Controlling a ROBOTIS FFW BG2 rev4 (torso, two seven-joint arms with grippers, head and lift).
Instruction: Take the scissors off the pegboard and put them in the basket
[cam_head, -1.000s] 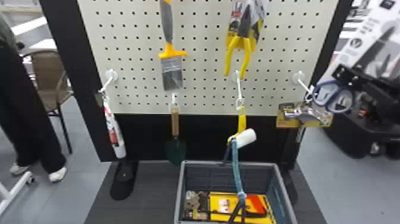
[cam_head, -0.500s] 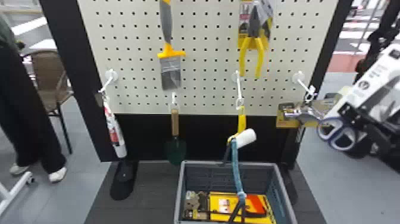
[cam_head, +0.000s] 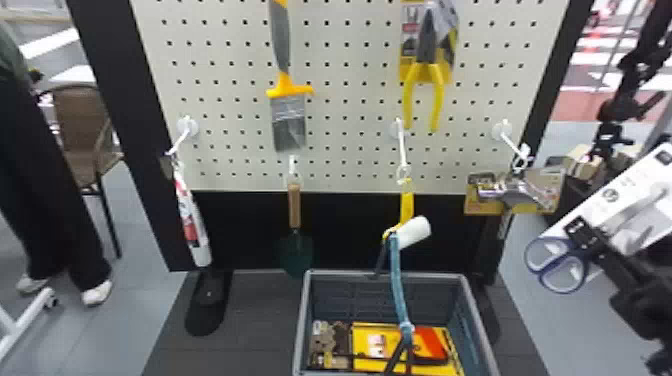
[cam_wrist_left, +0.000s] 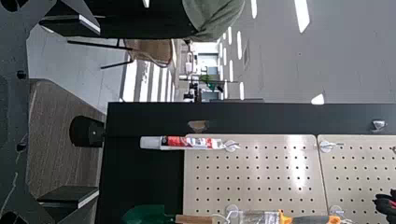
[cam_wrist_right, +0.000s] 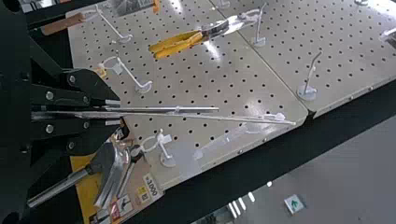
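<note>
Though the blue-handled scissors on their white card (cam_head: 617, 200) were off the pale perforated pegboard (cam_head: 345, 115), the head view showed the grey plastic basket (cam_head: 350, 273) still to be reached, below and left of the black right gripper (cam_head: 582, 237). The left wrist view had the black left gripper (cam_wrist_left: 95, 112) spread wide; the right wrist view, the card clamped, jutting past the fingertips.

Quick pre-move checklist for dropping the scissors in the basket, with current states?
1. Scissors off the pegboard: ok.
2. Right gripper closed on their pack: ok.
3. Scissors above the basket: not ok, they are off to its right.
4. Basket floor bare: not ok, a yellow pack lies in it.
5. Scissors clear of the carded metal tool on the way over: cannot tell.
6. Left gripper empty: ok, fingers apart.
</note>
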